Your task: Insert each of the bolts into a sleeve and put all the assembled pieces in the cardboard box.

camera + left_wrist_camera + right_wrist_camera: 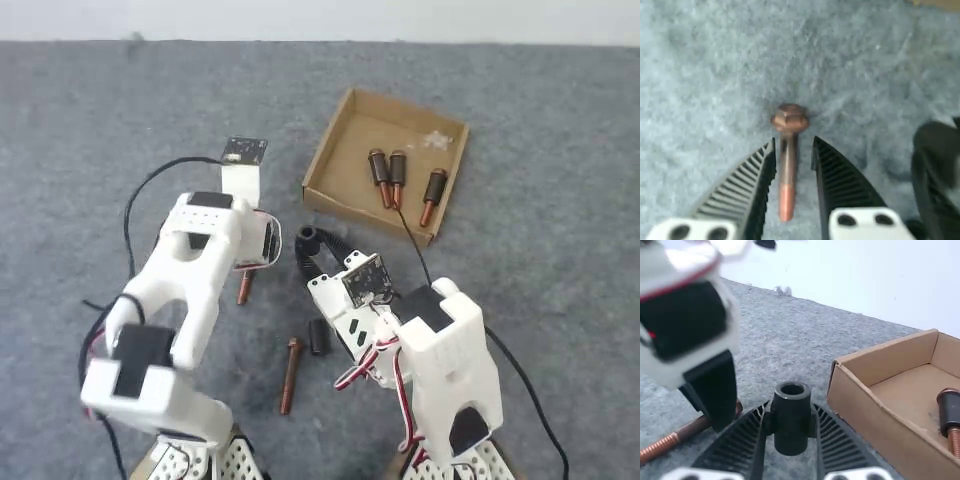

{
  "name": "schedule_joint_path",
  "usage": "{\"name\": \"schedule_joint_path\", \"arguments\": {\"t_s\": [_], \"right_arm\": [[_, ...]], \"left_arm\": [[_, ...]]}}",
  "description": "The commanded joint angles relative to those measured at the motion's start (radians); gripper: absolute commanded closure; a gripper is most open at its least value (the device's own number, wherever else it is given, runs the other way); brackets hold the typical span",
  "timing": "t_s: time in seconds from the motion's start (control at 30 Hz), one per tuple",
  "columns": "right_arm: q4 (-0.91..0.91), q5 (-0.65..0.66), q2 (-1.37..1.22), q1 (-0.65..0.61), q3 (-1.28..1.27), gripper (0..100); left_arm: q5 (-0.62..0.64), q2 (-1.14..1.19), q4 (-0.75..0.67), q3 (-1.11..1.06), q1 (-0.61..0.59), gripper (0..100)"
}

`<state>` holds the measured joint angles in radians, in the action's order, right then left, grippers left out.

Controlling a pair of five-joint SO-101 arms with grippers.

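Grey carpet (700,60) bears a bolt (787,170), head outward, inside parted left hand (793,142); right hand (790,410) clamps upright sleeve (790,427).

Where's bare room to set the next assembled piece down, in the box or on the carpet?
Inside the cardboard box, the floor left of the three assembled pieces is bare. The carpet right of the box is open too. Crowded: between the arms, where a loose bolt and loose sleeve lie by the left gripper and right gripper.
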<state>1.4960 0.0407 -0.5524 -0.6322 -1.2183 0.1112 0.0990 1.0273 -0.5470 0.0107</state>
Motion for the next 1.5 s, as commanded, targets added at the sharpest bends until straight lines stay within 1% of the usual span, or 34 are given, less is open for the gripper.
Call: {"name": "schedule_joint_path", "arguments": {"t_s": [0.0, 0.17, 0.33, 0.47, 0.83, 0.97, 1.23, 1.33, 1.47], "right_arm": [[-0.001, -0.012, 0.061, 0.012, -0.003, 99.2], [-0.001, -0.012, 0.061, 0.012, -0.003, 99.2], [0.001, -0.012, 0.061, 0.012, -0.003, 99.2], [0.001, -0.012, 0.061, 0.012, -0.003, 99.2], [0.001, -0.012, 0.061, 0.012, -0.003, 99.2], [0.001, -0.012, 0.061, 0.012, -0.002, 99.2], [0.001, -0.012, 0.061, 0.012, -0.002, 99.2], [0.001, -0.012, 0.061, 0.012, -0.002, 99.2], [0.001, -0.012, 0.061, 0.012, -0.002, 99.2]], "left_arm": [[-0.009, 0.075, 0.031, 0.145, -0.028, 89], [-0.009, 0.14, 0.031, 0.194, -0.02, 89], [-0.015, 0.155, 0.031, 0.194, 0.018, 99], [-0.015, 0.157, 0.046, 0.189, 0.052, 99], [-0.011, 0.11, 0.041, 0.225, 0.021, 99], [-0.009, 0.025, -0.038, 0.217, 0.035, 99], [-0.009, -0.112, -0.153, 0.216, 0.041, 99], [-0.009, -0.124, -0.242, 0.186, 0.041, 99], [-0.009, -0.127, -0.417, 0.082, 0.041, 99]]}}
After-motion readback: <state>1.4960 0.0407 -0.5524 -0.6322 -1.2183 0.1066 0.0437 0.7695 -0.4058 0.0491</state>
